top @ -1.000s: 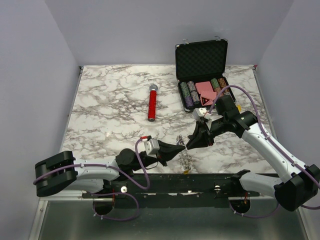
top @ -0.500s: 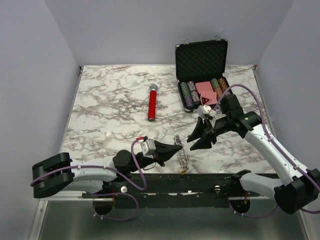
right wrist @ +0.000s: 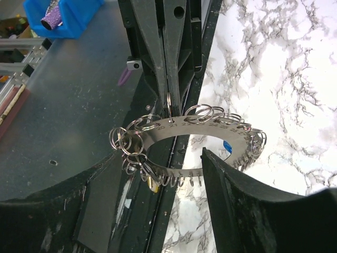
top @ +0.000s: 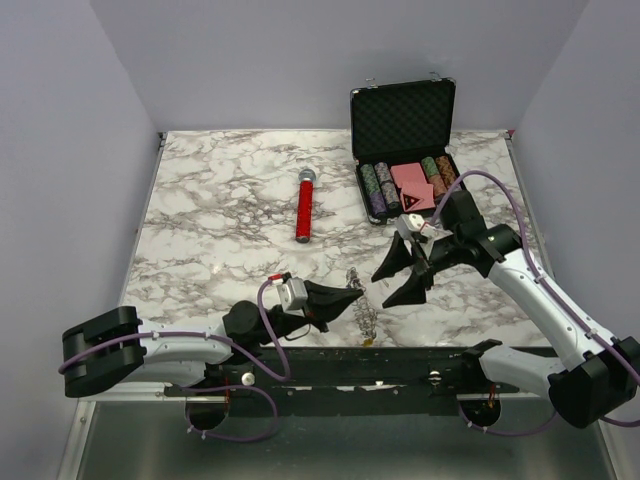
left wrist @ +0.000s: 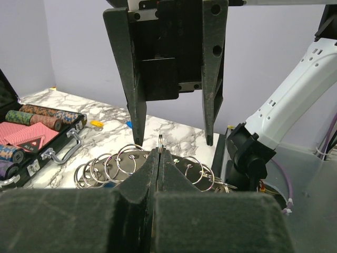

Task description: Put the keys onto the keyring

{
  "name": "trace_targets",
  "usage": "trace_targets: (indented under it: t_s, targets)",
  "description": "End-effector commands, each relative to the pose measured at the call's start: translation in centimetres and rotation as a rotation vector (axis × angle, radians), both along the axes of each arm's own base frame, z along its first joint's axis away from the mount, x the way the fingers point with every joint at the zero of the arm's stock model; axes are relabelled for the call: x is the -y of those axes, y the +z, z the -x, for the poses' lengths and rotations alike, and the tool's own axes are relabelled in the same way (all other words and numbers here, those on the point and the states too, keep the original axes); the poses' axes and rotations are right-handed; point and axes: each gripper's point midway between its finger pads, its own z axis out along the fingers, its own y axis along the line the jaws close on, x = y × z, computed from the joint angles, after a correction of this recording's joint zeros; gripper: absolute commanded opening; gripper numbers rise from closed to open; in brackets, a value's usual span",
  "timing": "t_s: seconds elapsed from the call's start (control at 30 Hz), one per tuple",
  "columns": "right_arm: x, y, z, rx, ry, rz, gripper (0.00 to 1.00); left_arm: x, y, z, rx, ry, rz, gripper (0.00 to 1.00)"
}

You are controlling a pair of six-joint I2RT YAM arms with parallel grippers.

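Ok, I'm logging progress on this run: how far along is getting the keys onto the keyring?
Done: a yellow-headed key is threaded on. In hand: the left gripper is shut on one small split loop of the keyring, near the table's front edge. The right gripper hangs open and empty beside it. Left: threading the remaining keys. A small blue piece also shows beyond the ring, and I cannot tell whether it is a key.
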Motion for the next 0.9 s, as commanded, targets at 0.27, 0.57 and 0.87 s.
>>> trace_targets:
  t_s: [0.27, 0.57, 0.87]
  targets:
    - [0.15, -0.33, 0.52, 0.040, 0.038, -0.039, 0.72, -1.41, 2.47, 0.06, 0.009, 0.022, 0.115, 0.00]
    - [0.19, -0.57, 0.30, 0.060, 0.037, -0.027, 0.73, -1.44, 2.48, 0.03, 0.010, 0.024, 0.118, 0.00]
    - [0.18, -0.64, 0.25, 0.055, 0.036, -0.024, 0.74, -1.57, 2.51, 0.02, 0.012, 0.027, 0.122, 0.00]
